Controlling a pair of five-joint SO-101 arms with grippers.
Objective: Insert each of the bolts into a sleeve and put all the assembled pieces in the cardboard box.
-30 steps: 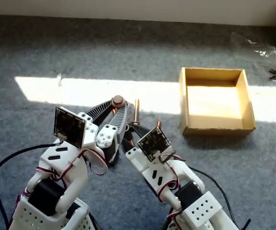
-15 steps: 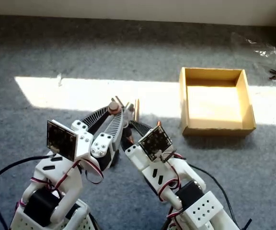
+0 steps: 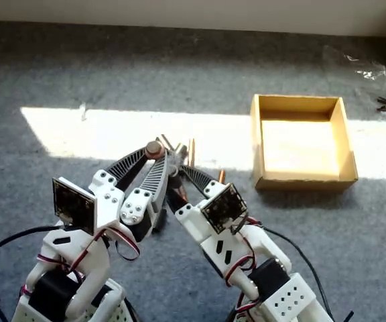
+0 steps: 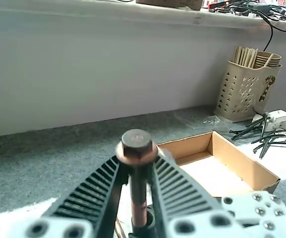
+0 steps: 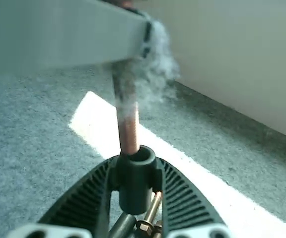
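Two ribbed jaws meet: the left gripper [image 4: 137, 171] clamps a coppery hex-headed bolt [image 4: 136, 145], and the right gripper [image 5: 135, 167] grasps a dark tubular sleeve [image 5: 134, 188] with the bolt's tip at its mouth. An open cardboard box [image 3: 256, 144] sits on grey pile carpet [image 3: 79, 80] nearby. The left arm has drawn backward since a second ago.

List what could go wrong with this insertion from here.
The bolt has only its tip at the mouth of the sleeve and looks slightly tilted. Pushing could bind it or lever it out of the left gripper.
Grey fluff clings beside the shank and might jam in the bore.
Loose bolts lie under the right gripper, so a slipped piece could land among them.
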